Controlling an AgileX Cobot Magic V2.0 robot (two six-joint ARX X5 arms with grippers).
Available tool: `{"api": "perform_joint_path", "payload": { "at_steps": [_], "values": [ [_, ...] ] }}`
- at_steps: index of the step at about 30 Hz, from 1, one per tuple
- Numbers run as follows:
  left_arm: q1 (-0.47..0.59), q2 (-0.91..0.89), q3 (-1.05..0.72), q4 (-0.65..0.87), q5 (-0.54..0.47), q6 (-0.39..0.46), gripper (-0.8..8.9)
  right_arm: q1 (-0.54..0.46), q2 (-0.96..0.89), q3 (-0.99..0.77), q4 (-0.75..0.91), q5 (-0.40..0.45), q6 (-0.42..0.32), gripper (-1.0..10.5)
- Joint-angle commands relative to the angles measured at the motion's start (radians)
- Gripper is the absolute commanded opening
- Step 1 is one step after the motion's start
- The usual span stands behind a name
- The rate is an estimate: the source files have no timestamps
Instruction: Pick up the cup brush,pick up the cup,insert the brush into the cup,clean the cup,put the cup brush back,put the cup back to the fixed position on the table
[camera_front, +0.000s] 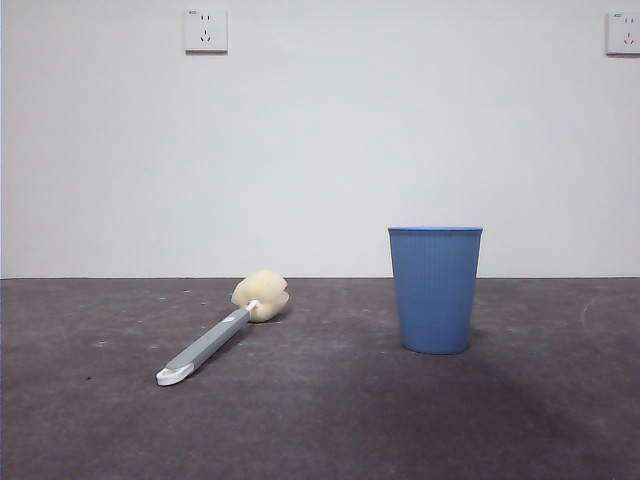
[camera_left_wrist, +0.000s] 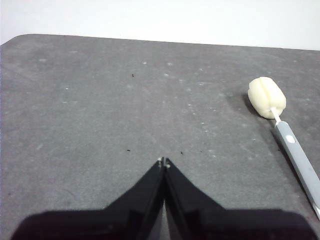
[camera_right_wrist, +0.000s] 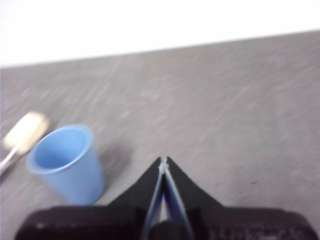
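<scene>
Left gripper: pinched tight, nothing in it, above the bare counter.
Right gripper: pinched tight too, nothing in it.
Cup brush: lies flat on the counter, off to the side of the left gripper, yellow sponge end toward the wall.
Cup: stands upright, mouth up, near the right gripper, apart from the brush.

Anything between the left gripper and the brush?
Nothing visible. In the left wrist view only bare table lies between the left gripper, jaws shut, and the brush. The cup stands apart, on the brush's other side.
</scene>
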Motion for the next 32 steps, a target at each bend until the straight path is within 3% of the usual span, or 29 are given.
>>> {"api": "perform_joint_path", "payload": {
  "at_steps": [1,6,13,32],
  "values": [
    [0.003,-0.003,-0.015,0.005,-0.001,-0.006,-0.03,-0.049,-0.094,-0.112,0.100,-0.002,-0.011,0.0],
    [0.003,-0.003,-0.015,0.005,-0.001,-0.006,-0.03,-0.074,-0.208,-0.277,0.212,0.000,0.031,0.0],
    [0.003,-0.003,-0.015,0.005,-0.001,-0.006,-0.03,-0.073,-0.284,-0.401,0.217,-0.001,0.035,0.0],
    [0.003,-0.003,-0.015,0.005,-0.001,-0.006,-0.03,-0.072,-0.367,-0.455,0.166,0.009,0.060,0.0]
  ]
}}
